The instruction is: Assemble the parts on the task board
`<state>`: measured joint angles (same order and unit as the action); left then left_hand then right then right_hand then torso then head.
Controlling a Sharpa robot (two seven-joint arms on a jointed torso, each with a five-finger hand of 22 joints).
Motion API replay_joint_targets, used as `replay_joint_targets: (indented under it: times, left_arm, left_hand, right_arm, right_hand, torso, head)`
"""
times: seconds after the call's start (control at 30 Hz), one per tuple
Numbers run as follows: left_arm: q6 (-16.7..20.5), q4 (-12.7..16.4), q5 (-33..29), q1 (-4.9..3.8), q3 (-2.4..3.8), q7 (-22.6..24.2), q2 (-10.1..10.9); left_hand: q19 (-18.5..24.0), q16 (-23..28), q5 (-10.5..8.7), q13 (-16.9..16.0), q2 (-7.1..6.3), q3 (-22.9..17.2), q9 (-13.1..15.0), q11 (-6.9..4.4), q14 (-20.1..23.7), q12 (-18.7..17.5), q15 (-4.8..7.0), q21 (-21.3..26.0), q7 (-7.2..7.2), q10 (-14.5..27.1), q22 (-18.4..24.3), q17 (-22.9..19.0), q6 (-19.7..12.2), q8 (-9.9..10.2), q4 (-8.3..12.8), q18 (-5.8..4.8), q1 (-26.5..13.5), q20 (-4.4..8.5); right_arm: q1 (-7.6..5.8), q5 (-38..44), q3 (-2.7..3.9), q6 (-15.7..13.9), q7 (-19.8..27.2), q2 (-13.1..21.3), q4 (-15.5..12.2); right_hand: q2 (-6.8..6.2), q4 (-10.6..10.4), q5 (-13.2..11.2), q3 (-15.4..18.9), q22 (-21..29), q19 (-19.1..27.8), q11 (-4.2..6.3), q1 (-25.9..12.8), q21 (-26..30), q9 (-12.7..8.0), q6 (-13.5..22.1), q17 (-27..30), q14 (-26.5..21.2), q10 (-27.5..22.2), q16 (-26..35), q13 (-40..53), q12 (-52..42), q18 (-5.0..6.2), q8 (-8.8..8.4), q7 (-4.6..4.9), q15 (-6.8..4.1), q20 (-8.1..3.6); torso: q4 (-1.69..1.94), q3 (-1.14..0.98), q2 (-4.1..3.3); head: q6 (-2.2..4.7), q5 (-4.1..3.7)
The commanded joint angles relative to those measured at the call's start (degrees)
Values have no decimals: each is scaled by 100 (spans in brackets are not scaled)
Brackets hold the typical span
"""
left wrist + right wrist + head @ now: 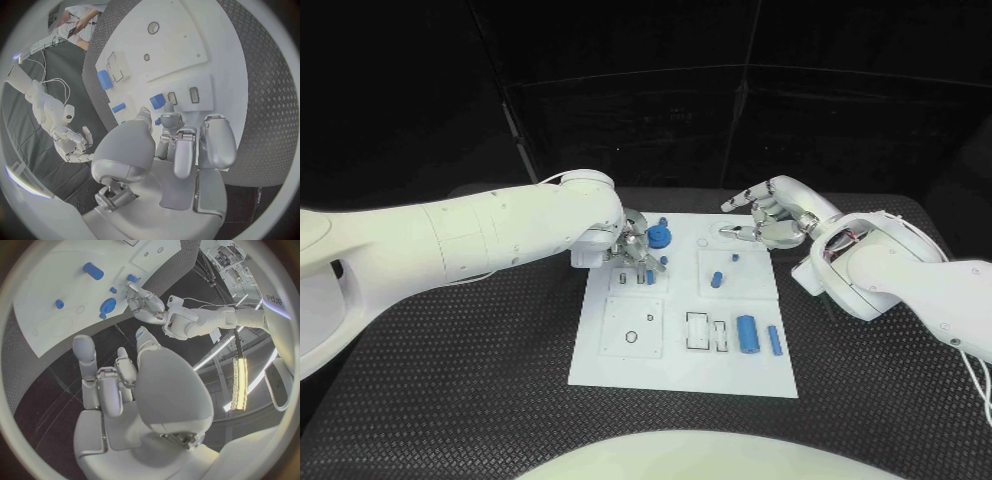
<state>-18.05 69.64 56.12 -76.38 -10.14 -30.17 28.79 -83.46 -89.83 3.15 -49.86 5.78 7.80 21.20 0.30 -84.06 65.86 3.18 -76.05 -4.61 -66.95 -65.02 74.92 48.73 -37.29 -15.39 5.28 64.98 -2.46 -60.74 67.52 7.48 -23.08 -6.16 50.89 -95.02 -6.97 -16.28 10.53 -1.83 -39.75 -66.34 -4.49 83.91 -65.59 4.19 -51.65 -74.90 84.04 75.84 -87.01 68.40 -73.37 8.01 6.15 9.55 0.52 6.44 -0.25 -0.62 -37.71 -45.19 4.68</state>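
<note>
Head view: white board (678, 355) lies mid-counter (473, 380), blue parts spread over it.
Left hand (630, 250): over the board's far left corner, fingers pointing down beside a round blue disc (658, 237); whether it grips anything, I cannot tell.
Left wrist view: fingertips (170, 120) are well above a small blue block (157, 101) by two slots.
Right hand (769, 222): above the board's far right corner, fingers loosely spread, holding nothing.
Near edge: blue cylinder (749, 335) well apart from both hands.
</note>
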Motion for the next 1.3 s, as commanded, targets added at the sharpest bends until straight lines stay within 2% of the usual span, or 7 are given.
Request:
replay_joint_targets:
  times: [0.03,0.5,0.97,1.3]
  left_arm:
    - [-154,-12,42,-9,0,-43,-18]
    - [-229,-42,41,-7,-4,-53,-62]
    - [-318,-46,5,-7,-6,-58,-82]
    - [-359,-44,-2,-7,-6,-59,-82]
  left_hand:
    - [-12,-17,-16,-3,20,-4,13,14,-594,-4,31,-19,-8,47,-11,1508,-36,-24,54,-87,68,-6]
    - [-9,-17,-15,-12,108,-74,73,13,-594,0,29,-40,-8,51,-52,1508,-69,-68,165,-91,226,-10]
    - [-7,-17,-13,-20,207,-226,128,11,-594,-2,30,-61,-7,49,-94,1508,-98,-100,338,-96,427,-13]
    - [-8,-17,-13,-30,220,-268,141,10,-594,1,29,-69,-7,42,-110,1508,-101,-106,384,-98,467,-14]
  right_arm:
    - [-11,-10,6,62,-4,-14,0]
    - [-11,-10,5,94,-15,-46,24]
    - [-11,-10,5,139,-41,-64,46]
    - [-11,-10,5,146,-44,-79,63]
  right_hand:
    - [18,1,33,35,1,49,-6,-24,35,-2,-21,-656,389,-37,26,-5,19,87,35,1,-28,-9]
    - [18,1,33,35,1,49,-6,-24,35,-2,-21,-656,389,-37,26,-5,19,87,35,1,-28,-9]
    - [30,-1,46,38,19,54,-6,-28,47,-6,-10,-633,384,-55,37,-32,42,89,32,2,-30,-11]
    - [34,-1,51,40,34,61,-6,-29,56,-7,-6,-611,379,-59,47,-37,46,91,31,2,-30,-12]
  torso:
    - [-6,1,5]
    - [4,7,-3]
    - [2,9,-7]
    - [-1,10,-8]
  head:
    - [-1,-2]
    - [6,-9]
    - [-12,-10]
    - [-44,-10]
